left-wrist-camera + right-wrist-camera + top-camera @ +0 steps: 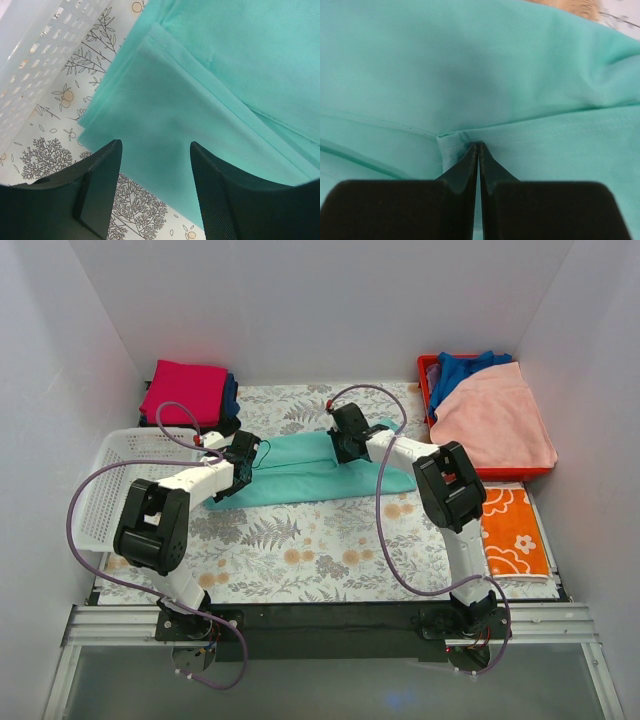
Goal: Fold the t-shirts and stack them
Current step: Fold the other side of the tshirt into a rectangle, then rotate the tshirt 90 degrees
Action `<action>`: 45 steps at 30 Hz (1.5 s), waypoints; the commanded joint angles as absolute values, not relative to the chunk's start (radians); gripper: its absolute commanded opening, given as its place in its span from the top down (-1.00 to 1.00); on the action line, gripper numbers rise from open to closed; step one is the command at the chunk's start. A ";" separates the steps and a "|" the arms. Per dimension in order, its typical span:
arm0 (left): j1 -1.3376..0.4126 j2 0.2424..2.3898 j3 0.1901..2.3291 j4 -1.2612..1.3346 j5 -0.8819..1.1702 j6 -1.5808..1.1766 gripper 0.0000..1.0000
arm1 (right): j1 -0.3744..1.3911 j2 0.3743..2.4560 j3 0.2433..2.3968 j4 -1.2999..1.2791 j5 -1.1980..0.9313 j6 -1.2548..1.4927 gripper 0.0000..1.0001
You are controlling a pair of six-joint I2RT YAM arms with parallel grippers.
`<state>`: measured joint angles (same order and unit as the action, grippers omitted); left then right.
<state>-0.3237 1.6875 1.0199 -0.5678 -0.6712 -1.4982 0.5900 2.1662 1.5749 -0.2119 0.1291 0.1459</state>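
Observation:
A mint-teal t-shirt (300,472) lies folded into a long band across the middle of the floral table cover. My left gripper (240,462) is open just above the band's left end, its jaws straddling the cloth edge (200,75) with nothing held (155,150). My right gripper (345,443) is at the band's far right part, shut with its tips pinching a seam fold of the shirt (470,65) (478,145). A folded magenta t-shirt (185,390) lies on dark blue (231,395) and black ones at the back left.
A white plastic basket (105,485) stands at the left, close to my left arm, and shows in the left wrist view (30,40). A red bin (424,375) at the back right holds blue and pink cloth. An orange flowered towel (515,530) lies at the right.

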 commanded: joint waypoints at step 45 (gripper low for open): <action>-0.156 1.641 1.173 -0.561 -0.351 -1.382 -0.16 | 1.000 2.094 1.350 -0.285 0.234 0.278 0.77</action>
<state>-0.1642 1.6268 1.1034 -0.5671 -0.3508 -1.4078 0.9535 2.1696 1.5444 -0.1417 0.1822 0.2386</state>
